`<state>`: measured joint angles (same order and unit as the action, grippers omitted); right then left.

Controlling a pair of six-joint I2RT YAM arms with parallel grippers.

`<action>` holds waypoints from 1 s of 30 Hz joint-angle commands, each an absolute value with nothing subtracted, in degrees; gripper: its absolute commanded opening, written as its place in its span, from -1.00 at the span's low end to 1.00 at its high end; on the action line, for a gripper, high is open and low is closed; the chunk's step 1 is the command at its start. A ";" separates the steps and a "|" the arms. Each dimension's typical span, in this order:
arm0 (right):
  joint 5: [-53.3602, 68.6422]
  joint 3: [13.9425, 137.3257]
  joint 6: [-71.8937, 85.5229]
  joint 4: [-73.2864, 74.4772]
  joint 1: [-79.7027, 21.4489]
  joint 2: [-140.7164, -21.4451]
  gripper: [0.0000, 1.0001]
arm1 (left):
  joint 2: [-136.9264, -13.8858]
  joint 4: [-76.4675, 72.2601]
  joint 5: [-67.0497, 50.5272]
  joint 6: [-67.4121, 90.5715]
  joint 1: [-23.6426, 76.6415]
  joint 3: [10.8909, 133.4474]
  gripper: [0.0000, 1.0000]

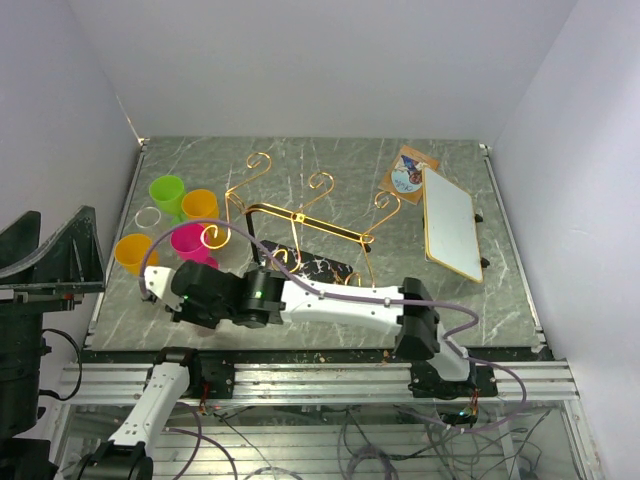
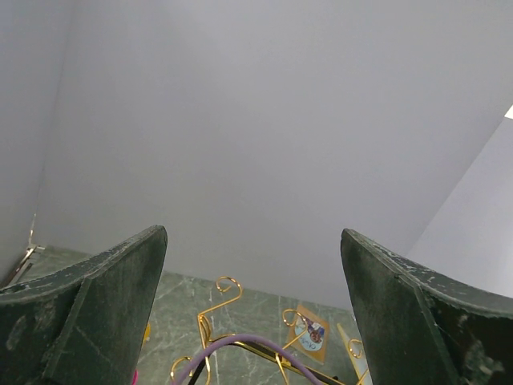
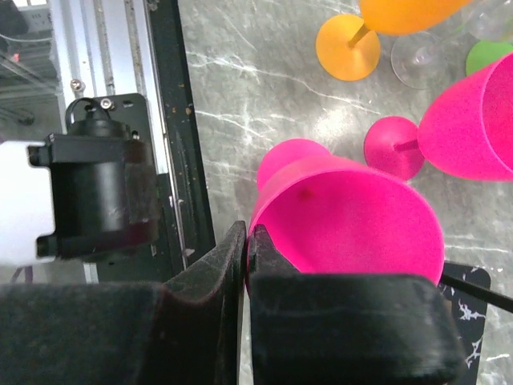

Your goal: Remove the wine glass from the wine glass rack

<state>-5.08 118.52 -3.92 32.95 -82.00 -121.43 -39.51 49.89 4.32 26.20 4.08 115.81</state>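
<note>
My right gripper (image 3: 247, 233) is shut on the rim of a pink wine glass (image 3: 345, 212), one finger outside the bowl and one inside; the glass's foot (image 3: 292, 156) shows beyond the bowl over the table. From above, the right arm reaches left across the near table edge to the gripper (image 1: 160, 285). The wine glass rack (image 1: 300, 215), gold wire with curled hooks, stands mid-table on its black patterned base (image 1: 322, 268), and its hooks (image 2: 228, 297) show in the left wrist view. My left gripper (image 2: 252, 233) is open, empty and raised high at the far left (image 1: 50, 255).
A second pink glass (image 3: 473, 120) stands just behind the held one. Green (image 1: 167, 192), orange (image 1: 199, 205), orange (image 1: 133, 252) and clear (image 1: 148, 217) glasses cluster at the left. A gold-framed white board (image 1: 450, 222) and a card (image 1: 408, 175) lie at the right.
</note>
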 commanded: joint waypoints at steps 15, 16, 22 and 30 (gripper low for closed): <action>-4.71 130.46 -2.57 41.83 -80.17 -131.21 -0.93 | -39.55 50.44 5.18 23.83 4.04 114.35 0.99; -4.32 130.37 -2.62 41.73 -80.09 -131.31 -0.90 | -39.45 50.38 5.19 23.78 4.04 114.16 0.99; -3.73 130.42 -2.81 42.00 -79.55 -131.17 -0.55 | -39.89 50.75 5.41 23.09 4.04 114.26 0.99; -4.63 132.60 -2.81 41.83 -78.98 -127.79 -0.05 | -39.81 50.82 5.38 23.69 4.04 113.98 0.99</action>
<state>-4.27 129.93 -2.61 41.78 -79.44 -130.37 -39.48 50.61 4.73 24.18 4.08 114.15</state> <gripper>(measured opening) 0.427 0.995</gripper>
